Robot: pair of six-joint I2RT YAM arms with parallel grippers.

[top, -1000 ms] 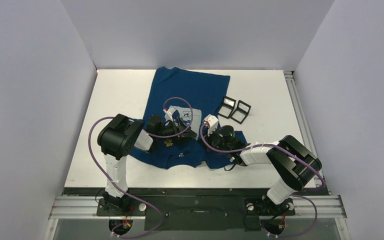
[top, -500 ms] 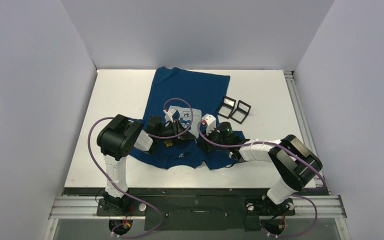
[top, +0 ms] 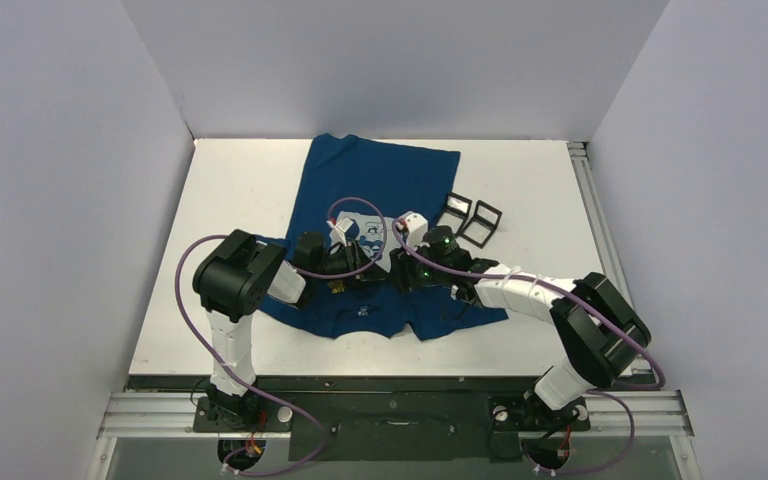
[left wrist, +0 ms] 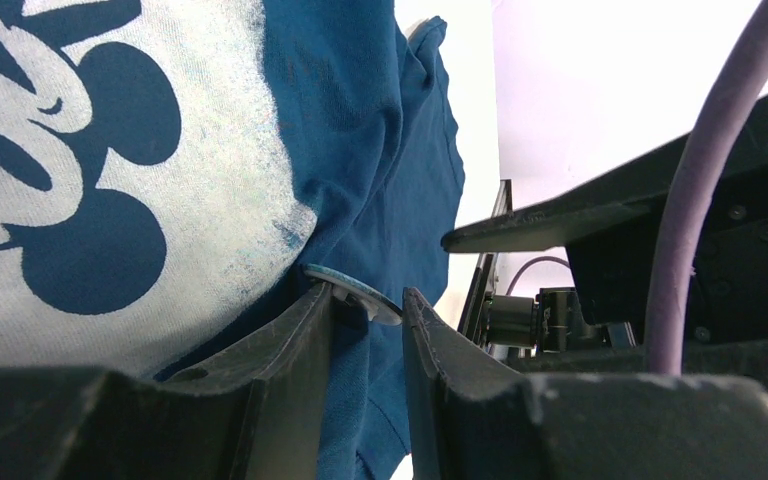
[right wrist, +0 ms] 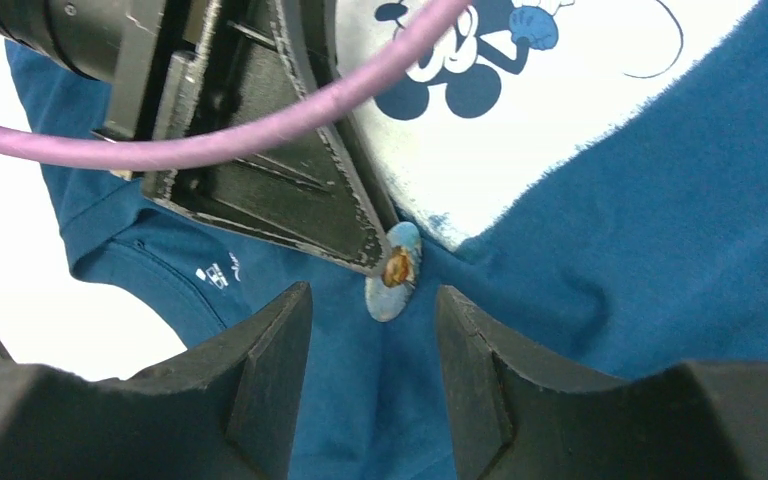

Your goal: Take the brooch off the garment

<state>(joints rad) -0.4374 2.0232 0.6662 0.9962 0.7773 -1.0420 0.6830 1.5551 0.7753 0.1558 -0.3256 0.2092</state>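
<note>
Probably a robotics lab: a white table (top: 230,200) walled by plain grey panels (top: 380,60), with a metal mounting rail (top: 400,408).

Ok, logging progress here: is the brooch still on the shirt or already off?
Still on, it seems: the brooch lies against the garment, whose fabric puckers around it, and it is pinched between the left fingers.

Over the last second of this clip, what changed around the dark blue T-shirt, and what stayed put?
The right gripper swept left and away from its base across the dark blue T-shirt. It now stands open, facing the small round pale-blue brooch. The left gripper stayed at the brooch. The shirt's right-hand part shifted, and the two black square frames did not move.
</note>
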